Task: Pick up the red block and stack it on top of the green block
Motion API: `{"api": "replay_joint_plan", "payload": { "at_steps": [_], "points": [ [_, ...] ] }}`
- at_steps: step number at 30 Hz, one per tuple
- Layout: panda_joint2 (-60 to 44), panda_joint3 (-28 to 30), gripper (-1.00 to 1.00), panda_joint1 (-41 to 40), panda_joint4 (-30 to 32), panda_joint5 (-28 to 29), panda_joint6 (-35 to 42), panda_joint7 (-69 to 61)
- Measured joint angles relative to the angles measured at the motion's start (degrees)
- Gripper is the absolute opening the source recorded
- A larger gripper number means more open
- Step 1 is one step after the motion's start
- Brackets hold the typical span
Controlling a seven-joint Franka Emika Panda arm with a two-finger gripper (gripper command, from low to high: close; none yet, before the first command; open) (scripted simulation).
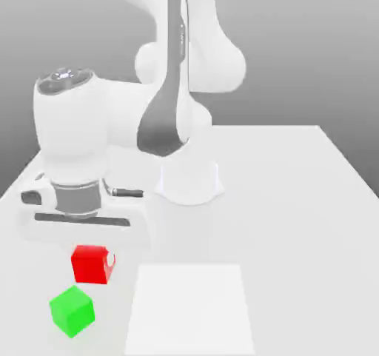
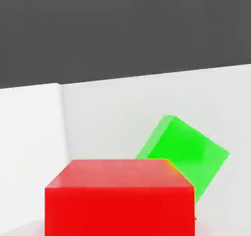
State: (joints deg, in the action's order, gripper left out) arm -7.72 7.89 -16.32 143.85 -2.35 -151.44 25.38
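Held above the white surface [image 1: 296, 199] between the claw's fingers, the small matte red cube [image 1: 92, 264] has the matching green cube [image 1: 72, 311] just beside it at seven o'clock in the exterior view.

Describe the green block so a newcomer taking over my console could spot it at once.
Start at the white table and go to its near corner at the exterior view's left, below the arm's hand. One small cube sits there: the green block, turned at an angle. The red block, held in the arm's hand, differs only in colour.
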Motion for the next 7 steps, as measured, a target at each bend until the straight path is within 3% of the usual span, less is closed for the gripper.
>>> {"api": "replay_joint_plan", "payload": {
  "at_steps": [3, 4, 7],
  "points": [
    [-5.85, -1.02, -1.00, -0.99, -0.78, -1.78, -5.01, -1.81],
    [-7.22, -1.45, 1.00, -1.39, -0.88, -2.01, -6.27, -1.99],
    [-7.22, -1.45, 1.00, -1.39, -0.88, -2.01, -6.27, -1.99]
  ]
}}
